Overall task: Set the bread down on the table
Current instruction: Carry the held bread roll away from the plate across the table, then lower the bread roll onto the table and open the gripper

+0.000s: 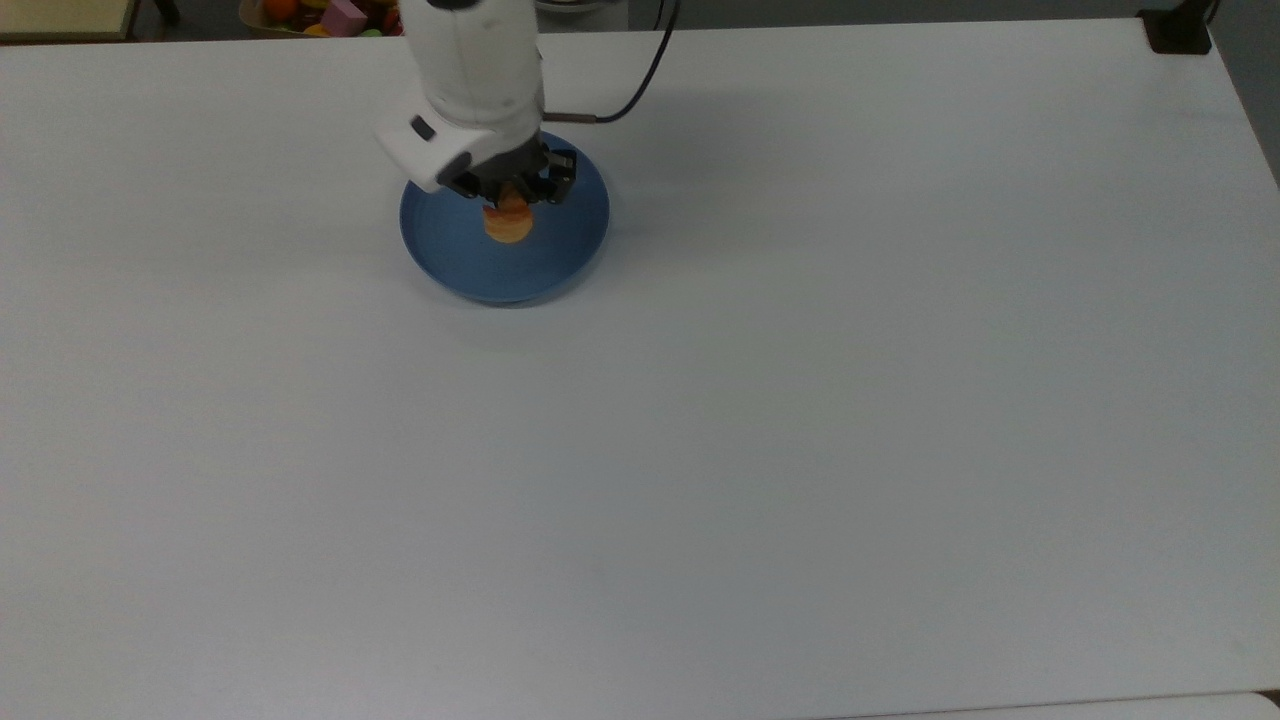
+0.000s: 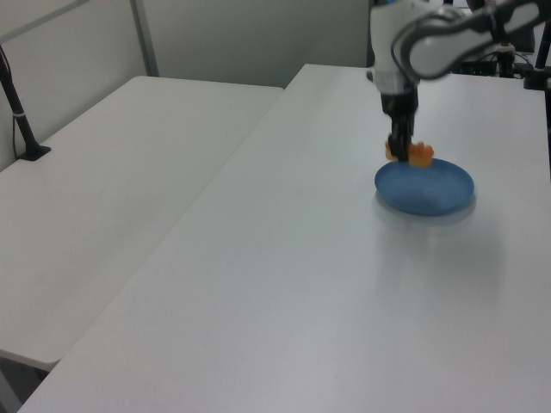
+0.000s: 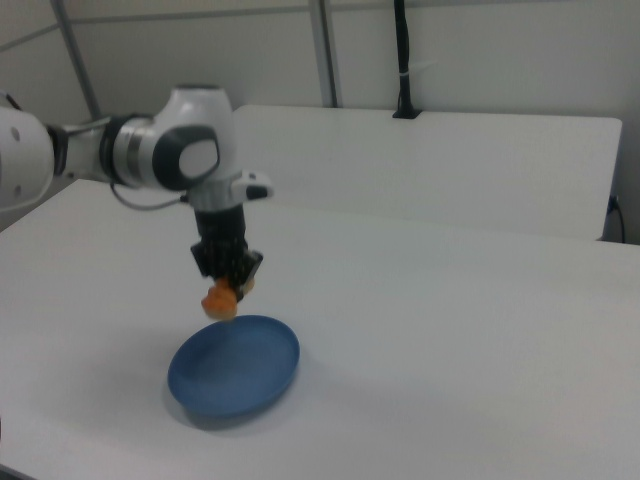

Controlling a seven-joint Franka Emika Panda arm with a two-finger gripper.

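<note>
The small orange bread (image 1: 509,220) (image 2: 418,155) (image 3: 218,300) hangs in the air above the round blue plate (image 1: 560,250) (image 2: 426,185) (image 3: 235,365), clear of its surface. My gripper (image 1: 512,200) (image 2: 399,151) (image 3: 228,283) is shut on the bread, pointing straight down over the plate's far part in the top view. The plate has nothing on it. The white table (image 1: 800,400) (image 2: 301,284) (image 3: 450,330) spreads wide around the plate.
A black cable (image 1: 640,70) loops from the arm over the table's far side. A box of colourful toys (image 1: 330,15) sits beyond the far edge. A second white table (image 2: 103,198) adjoins on the left view's left. A black clamp (image 1: 1178,30) sits at the top view's far right corner.
</note>
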